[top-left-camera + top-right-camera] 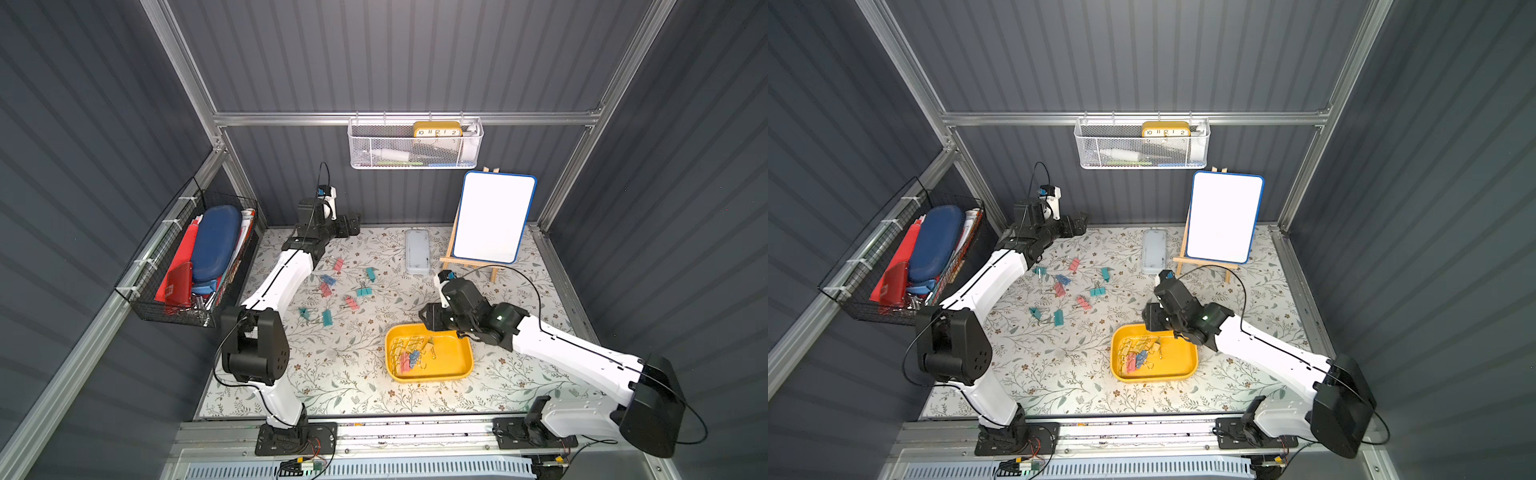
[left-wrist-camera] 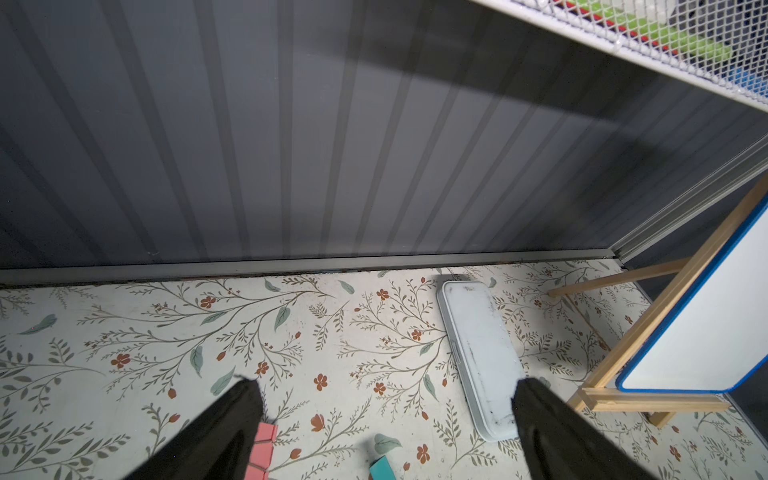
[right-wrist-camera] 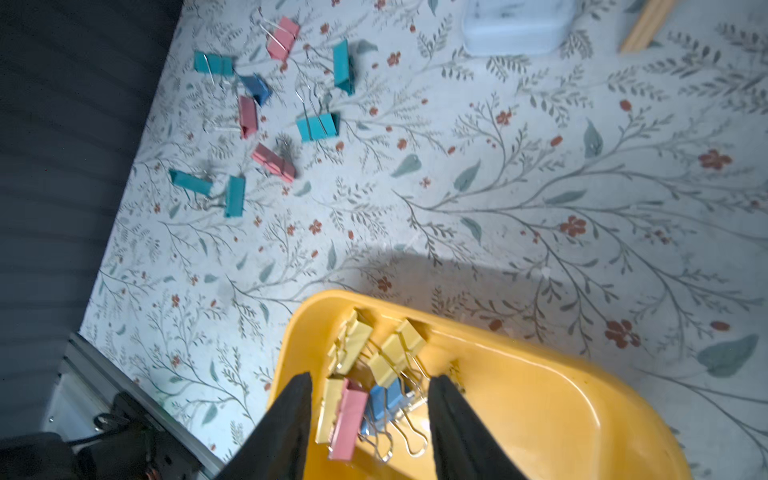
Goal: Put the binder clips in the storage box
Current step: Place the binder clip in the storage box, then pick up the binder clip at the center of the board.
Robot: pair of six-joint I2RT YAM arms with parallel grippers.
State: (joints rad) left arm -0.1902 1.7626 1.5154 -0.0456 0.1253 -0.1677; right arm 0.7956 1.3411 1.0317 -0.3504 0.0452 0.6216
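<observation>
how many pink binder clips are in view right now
4. Three lie loose on the mat: the rear pink clip, the middle pink clip, the front pink clip. The fourth pink clip sits in the storage box; its pile may hide more.

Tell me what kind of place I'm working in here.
Likely a mock office desk inside a metal-walled booth: a small whiteboard on an easel, a hanging wire basket, binder clips scattered on the tabletop.
</observation>
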